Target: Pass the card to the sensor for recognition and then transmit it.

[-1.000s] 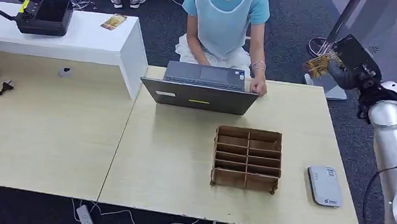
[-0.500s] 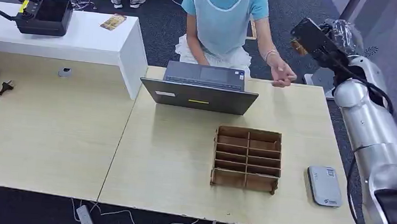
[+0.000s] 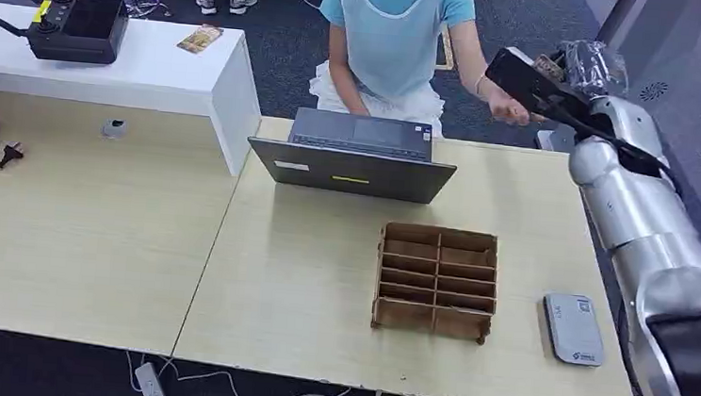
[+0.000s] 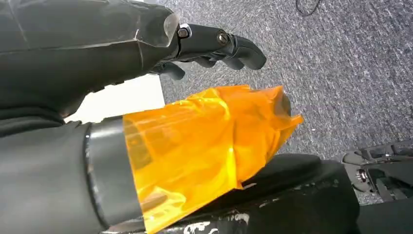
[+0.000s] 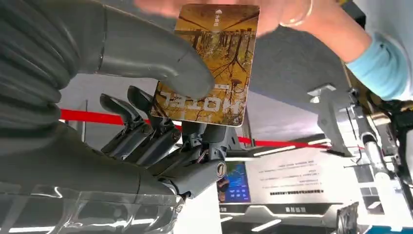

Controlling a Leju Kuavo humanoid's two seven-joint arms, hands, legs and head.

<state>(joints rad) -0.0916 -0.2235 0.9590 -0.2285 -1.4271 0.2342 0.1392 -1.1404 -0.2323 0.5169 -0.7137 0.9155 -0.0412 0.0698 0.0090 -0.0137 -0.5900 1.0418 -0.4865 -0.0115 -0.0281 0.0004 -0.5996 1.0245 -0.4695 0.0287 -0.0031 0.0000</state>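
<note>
The robot's right hand (image 5: 146, 112) is up high past the far right corner of the table (image 3: 321, 281), and it holds the card (image 5: 209, 63). The thick thumb (image 5: 160, 58) presses on the picture side of the card and the dark fingers (image 5: 146, 131) sit behind it, so the card is pinched at one end. The other end sticks out free, away from the hand. A person's hand (image 3: 503, 104) is right at that free end, touching it or just about to; the picture is too blurry there to tell which. The card looks thin, flat, light and stiff, with a shiny face that could slip. I think the best place to take it is by the free end, flat between thumb and fingers, and not by bending it. The sensor (image 3: 574, 328) lies on the table, well below and behind the right hand. The left hand (image 4: 214, 46) hangs over the grey carpet with its fingers open, holding nothing.
</note>
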